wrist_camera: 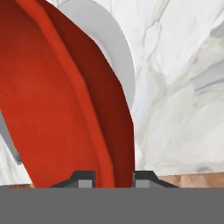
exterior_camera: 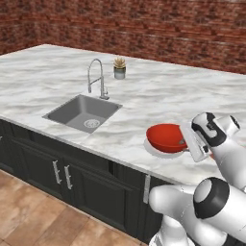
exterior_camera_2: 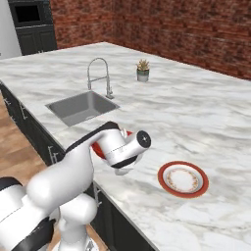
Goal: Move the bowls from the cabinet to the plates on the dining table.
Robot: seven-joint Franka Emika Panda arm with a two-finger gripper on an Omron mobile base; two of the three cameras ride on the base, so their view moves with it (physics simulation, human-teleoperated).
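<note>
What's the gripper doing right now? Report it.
Gripper: shut on the rim of the red bowl, over the white plate.

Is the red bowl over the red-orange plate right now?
No. The red bowl sits over the pale plate near the island edge, while the red-orange plate lies bare farther along the marble.

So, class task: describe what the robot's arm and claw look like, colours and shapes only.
The arm is glossy white, built of rounded, tube-like segments with dark black joint bands and round grey end caps. The claw ends in two small dark fingertips with grey pads. No cables or markings show.
</note>
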